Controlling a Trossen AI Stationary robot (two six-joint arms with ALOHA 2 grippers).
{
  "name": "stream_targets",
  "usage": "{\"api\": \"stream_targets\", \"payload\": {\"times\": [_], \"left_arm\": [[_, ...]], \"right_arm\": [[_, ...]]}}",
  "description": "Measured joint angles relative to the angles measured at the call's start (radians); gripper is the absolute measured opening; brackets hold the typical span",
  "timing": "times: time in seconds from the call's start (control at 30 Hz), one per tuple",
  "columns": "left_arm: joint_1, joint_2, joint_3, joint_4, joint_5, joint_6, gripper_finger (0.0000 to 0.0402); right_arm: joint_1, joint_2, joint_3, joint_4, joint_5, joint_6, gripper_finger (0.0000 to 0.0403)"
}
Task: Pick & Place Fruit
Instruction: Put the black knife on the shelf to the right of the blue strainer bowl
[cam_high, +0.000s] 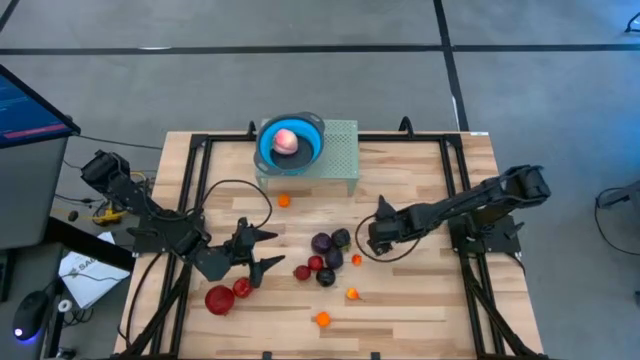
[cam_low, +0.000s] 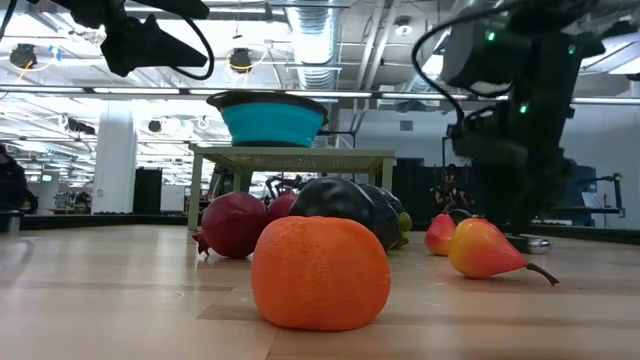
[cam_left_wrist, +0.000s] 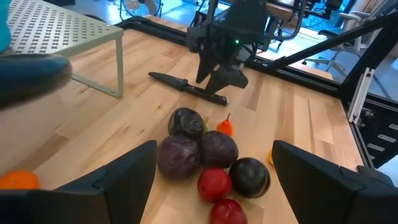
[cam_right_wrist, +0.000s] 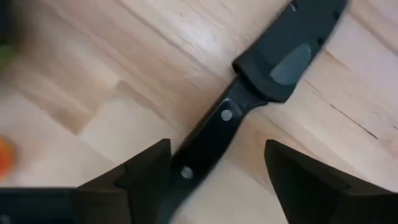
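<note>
Several dark purple and red fruits (cam_high: 325, 257) lie bunched on the table's middle (cam_left_wrist: 205, 155). Two red apples (cam_high: 228, 294) lie near the front left. A pale pink fruit (cam_high: 285, 140) sits in the blue bowl (cam_high: 300, 150) on the green stand (cam_high: 340, 160). Tiny orange ones (cam_high: 322, 319) are scattered about. My left gripper (cam_high: 266, 250) is open, level, left of the bunch. My right gripper (cam_right_wrist: 217, 149) is open and points down over the black-handled knife (cam_right_wrist: 273, 56), one finger on each side of its handle (cam_right_wrist: 211, 134). My right gripper stands astride the knife's handle from above, fingers across it. The knife lies flat on the table. The handle's end runs under one finger (cam_right_wrist: 146, 171); I cannot tell whether that finger touches it.
The knife (cam_left_wrist: 186, 87) lies to the right of the fruit bunch, blade toward the far edge. In the low view an orange fruit (cam_low: 320, 272) and a small pear-shaped one (cam_low: 485, 250) lie near the front edge. Black frame rails (cam_high: 190, 200) run along both table sides.
</note>
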Motion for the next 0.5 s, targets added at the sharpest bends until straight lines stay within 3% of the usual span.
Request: {"api": "stream_targets", "payload": {"times": [0.13,0.37,0.5], "left_arm": [[0.0,0.0,0.0,0.002,-0.001,0.0,0.0309],[0.0,0.0,0.0,0.007,-0.001,0.0,0.0309],[0.0,0.0,0.0,0.012,-0.001,0.0,0.0309]], "right_arm": [[0.0,0.036,0.0,0.007,0.0,0.007,0.0205],[0.002,0.074,0.006,0.034,-0.002,0.007,0.0091],[0.011,0.045,0.003,0.024,-0.004,0.007,0.0083]]}}
